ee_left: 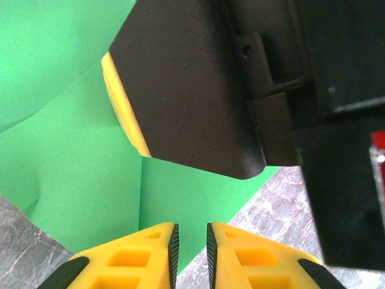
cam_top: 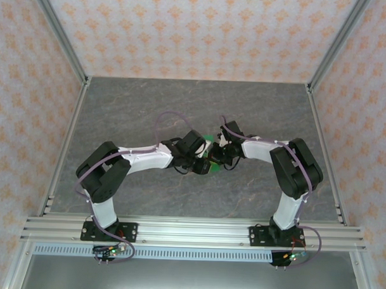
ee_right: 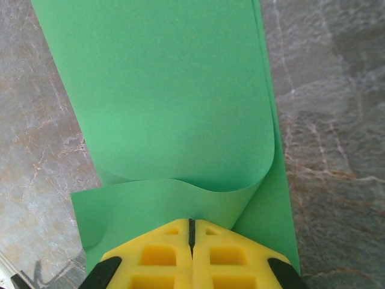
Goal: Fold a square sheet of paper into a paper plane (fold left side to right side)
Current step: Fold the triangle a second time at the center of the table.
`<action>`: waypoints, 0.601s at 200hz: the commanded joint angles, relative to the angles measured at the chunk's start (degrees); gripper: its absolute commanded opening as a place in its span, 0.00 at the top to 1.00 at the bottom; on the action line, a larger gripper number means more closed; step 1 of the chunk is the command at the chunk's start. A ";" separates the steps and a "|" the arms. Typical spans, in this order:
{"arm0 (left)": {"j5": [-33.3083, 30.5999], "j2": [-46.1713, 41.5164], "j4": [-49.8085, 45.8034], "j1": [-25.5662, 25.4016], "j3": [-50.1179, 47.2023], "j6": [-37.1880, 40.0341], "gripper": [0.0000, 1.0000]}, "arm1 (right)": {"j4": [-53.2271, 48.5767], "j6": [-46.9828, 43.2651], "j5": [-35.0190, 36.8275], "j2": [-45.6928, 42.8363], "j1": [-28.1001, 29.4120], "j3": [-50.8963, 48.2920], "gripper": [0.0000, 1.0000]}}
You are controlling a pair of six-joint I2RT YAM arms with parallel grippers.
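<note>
From above, the square sheet of paper (cam_top: 212,167) sits mid-tabletop between left tool (cam_top: 204,164) and right tool (cam_top: 218,159); left wrist: jaws a slit apart over it; right wrist: jaws clamped on its curled-over edge, so fold 1 seems unfinished, not yet creased.

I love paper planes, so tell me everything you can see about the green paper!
The green paper is thin, plain and bright. It lies on the grey marbled table between the arms, partly folded: one flap curls over in a soft bend, not pressed flat. The right gripper is shut on that flap's edge. The left gripper sits at another edge, jaws slightly apart; contact there is unclear.
</note>
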 commanded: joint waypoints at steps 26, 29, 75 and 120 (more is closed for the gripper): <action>0.16 0.75 1.06 1.58 -2.10 -1.21 0.79 | -5.50 -1.13 4.52 2.12 0.05 -0.14 0.93; 0.42 0.83 1.05 1.66 -2.09 -1.20 0.78 | -5.50 -1.13 4.52 2.13 0.10 -0.14 0.93; 2.75 1.56 0.02 1.93 -2.02 -0.24 0.79 | -5.71 -1.14 4.58 2.14 0.13 -0.06 0.93; 3.08 2.43 -1.47 1.85 -2.03 0.67 0.79 | -6.03 -1.47 4.78 2.18 0.11 0.02 0.93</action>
